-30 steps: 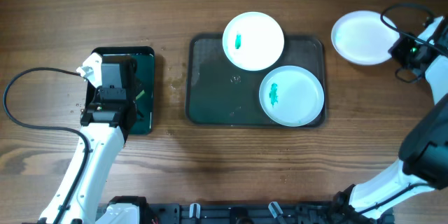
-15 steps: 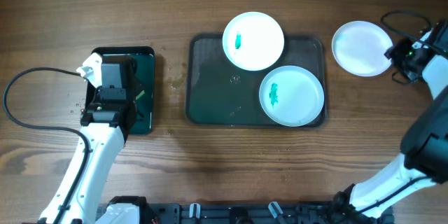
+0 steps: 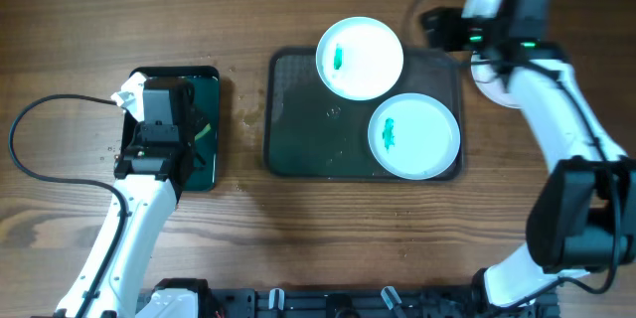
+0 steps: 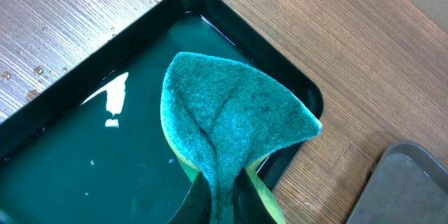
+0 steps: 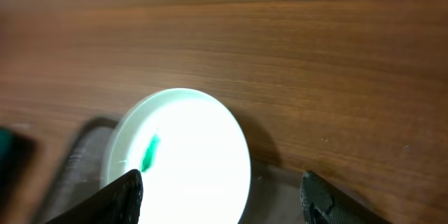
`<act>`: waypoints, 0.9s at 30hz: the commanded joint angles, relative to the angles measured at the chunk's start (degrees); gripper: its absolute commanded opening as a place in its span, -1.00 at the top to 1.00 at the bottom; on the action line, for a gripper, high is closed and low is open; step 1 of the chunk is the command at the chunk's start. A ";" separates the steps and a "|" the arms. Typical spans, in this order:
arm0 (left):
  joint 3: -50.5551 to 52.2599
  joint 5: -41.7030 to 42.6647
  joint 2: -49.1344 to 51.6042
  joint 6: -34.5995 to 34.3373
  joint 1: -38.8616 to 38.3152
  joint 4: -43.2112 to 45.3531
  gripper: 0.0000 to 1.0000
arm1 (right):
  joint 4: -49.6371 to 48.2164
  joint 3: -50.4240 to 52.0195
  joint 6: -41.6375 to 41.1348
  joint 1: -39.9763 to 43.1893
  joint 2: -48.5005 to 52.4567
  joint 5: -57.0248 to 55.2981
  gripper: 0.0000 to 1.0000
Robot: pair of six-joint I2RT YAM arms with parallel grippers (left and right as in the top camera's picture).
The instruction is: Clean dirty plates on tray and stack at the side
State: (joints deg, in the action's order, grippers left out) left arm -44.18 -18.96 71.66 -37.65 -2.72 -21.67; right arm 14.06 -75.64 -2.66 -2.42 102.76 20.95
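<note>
The dark grey tray [image 3: 298, 129] holds two plates. A white plate [image 3: 360, 57] with a teal smear lies over the tray's far rim. A second pale plate [image 3: 414, 136], also smeared, rests at the tray's near right. My right gripper [image 3: 437, 30] hovers at the tray's far right corner, open; in the right wrist view its fingers [image 5: 129, 197] stand wide apart high above the table, not yet around the white plate's edge. My left gripper [image 4: 220, 203] is shut on a teal and yellow sponge [image 4: 231, 112] above the small black tray [image 4: 280, 63].
The small black tray [image 3: 204, 79] with green liquid sits left of the grey tray, with water drops on the wood between them. A black cable [image 3: 40, 129] loops at the far left. Bare wood lies in front of both trays.
My right arm has swung left, from the plate lying on the table at the far right to the tray's far right corner, and its jaws have opened. The left arm has not moved.
</note>
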 commanded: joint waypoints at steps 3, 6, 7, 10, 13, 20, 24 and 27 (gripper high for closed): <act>-0.07 0.31 -0.61 -0.50 0.28 0.35 0.92 | -2.69 -0.37 5.70 -6.62 8.15 -18.45 -0.39; -0.07 0.31 -0.61 -0.50 0.28 0.35 0.92 | -3.39 -0.39 5.27 -6.91 11.61 -15.87 -0.31; -0.07 0.31 -0.61 -0.50 0.28 0.35 0.92 | -3.56 -0.37 5.51 -6.91 12.35 -14.05 -0.27; -0.07 0.31 -0.61 -0.50 0.28 0.35 0.92 | -4.46 -0.37 5.70 -6.97 14.45 -11.91 -0.08; -0.07 0.31 -0.61 -0.50 0.28 0.35 0.92 | -5.09 -0.37 5.70 -7.17 15.63 -11.91 0.10; -0.07 0.31 -0.61 -0.50 0.28 0.37 0.92 | -5.22 -0.37 5.62 -7.28 17.97 -12.11 0.32; -0.07 0.31 -0.61 -0.50 0.28 0.37 0.92 | -5.31 -0.37 5.44 -7.39 19.19 -11.69 0.37; -0.07 0.31 -0.61 -0.50 0.28 0.37 0.92 | -5.68 -0.39 5.42 -7.54 19.17 -9.42 0.67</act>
State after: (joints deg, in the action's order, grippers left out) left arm -44.18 -18.94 71.66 -37.65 -2.72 -21.67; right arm 8.73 -75.64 2.83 -9.52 120.55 8.82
